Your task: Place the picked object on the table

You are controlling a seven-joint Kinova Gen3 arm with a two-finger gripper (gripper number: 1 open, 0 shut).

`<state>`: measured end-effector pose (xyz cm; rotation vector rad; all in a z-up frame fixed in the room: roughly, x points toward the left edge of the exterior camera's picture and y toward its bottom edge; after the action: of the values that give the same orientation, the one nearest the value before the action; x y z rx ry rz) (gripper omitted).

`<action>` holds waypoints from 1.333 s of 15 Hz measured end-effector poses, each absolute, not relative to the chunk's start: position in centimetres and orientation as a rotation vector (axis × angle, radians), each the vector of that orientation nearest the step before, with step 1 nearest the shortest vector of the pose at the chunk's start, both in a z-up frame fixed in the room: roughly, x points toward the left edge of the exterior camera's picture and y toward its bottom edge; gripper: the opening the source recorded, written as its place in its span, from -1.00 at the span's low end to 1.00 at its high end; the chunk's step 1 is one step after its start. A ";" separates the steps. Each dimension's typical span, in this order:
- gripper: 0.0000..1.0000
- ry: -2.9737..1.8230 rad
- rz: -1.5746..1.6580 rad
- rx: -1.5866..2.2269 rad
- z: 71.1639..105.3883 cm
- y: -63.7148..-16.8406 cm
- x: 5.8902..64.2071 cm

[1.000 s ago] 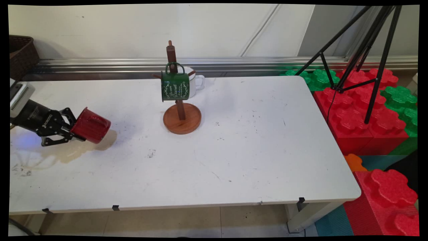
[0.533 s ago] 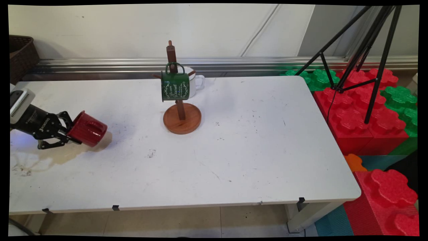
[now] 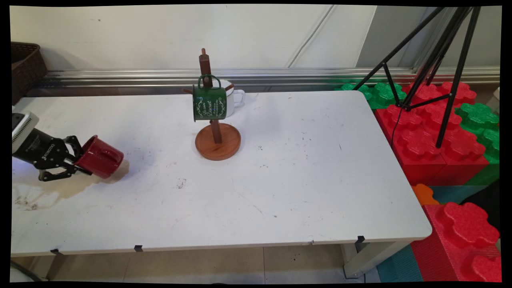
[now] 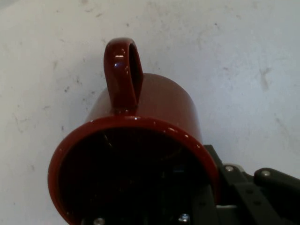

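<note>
We see the gripper [image 3: 76, 158] clamped on the rim of the red mug [image 3: 100, 156], held tilted just above the table [image 3: 280, 192] at its nine o'clock side; a rim grip looks thin, so the mug could swivel or slip; the stand [image 3: 217, 140] sits well apart.

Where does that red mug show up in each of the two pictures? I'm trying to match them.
Main view: the red mug is at the far left, tipped on its side in the gripper, low over the white table.
Hand view: the red mug fills the lower middle, its open mouth toward the camera, its handle pointing up.
Shared landmark: the scuffed white table, seen behind the mug in both.
</note>
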<state>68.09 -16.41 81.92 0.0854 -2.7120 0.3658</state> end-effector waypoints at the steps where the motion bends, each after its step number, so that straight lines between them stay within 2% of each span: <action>1: -1.00 -2.718 0.366 0.078 82.0 -16.3 68.1; 12: -1.00 -2.774 0.363 0.005 82.5 -15.3 68.3; 13: 1.00 -2.775 0.363 0.001 82.5 -15.3 68.3; 20: 1.00 -2.775 0.368 -0.019 82.7 -15.5 67.9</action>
<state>67.93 -15.45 82.72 -0.0191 -2.7750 0.3682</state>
